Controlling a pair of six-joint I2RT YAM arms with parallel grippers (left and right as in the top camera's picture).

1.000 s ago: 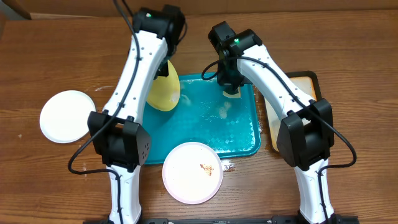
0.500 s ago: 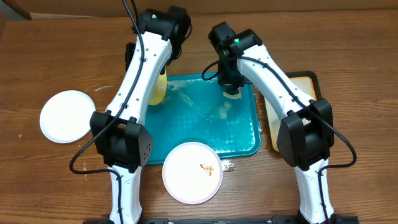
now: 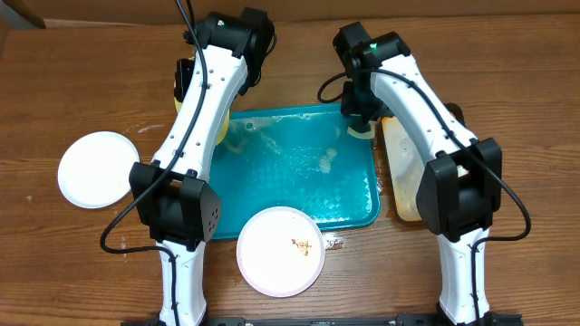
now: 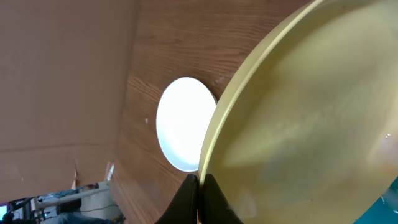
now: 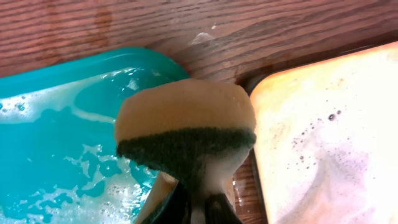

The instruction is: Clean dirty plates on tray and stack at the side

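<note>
- Pale yellow-green plate: off the tabletop, tilted on edge near the far-left corner of the teal tray. The left claw pinches its rim, jaws pressed onto the thin edge. I judge the edge grip lets water run off and frees the plate for carrying to the side.
- Teal tray: centre of the tabletop, with foam and water on its base. No plate lies flat inside it.
- Smeared white plate: at the tray's near rim, brown smears showing. I judge it not yet cleaned. I cannot tell whether it rests on the rim or just beside it.
- Clean-looking white plate: flat on the tabletop, well left of the tray. I take this as the stacking spot.
- Right claw: shut on a sponge with a green scrub band. It hangs over the gap between the teal tray and the tan tray, which holds soapy water. Probably placed there for re-wetting.
- Hidden: overhead, the left arm covers most of the yellow-green plate. The wrist view cuts off part of its face, so I cannot confirm it is spotless. The sponge hides most of the right fingers.
</note>
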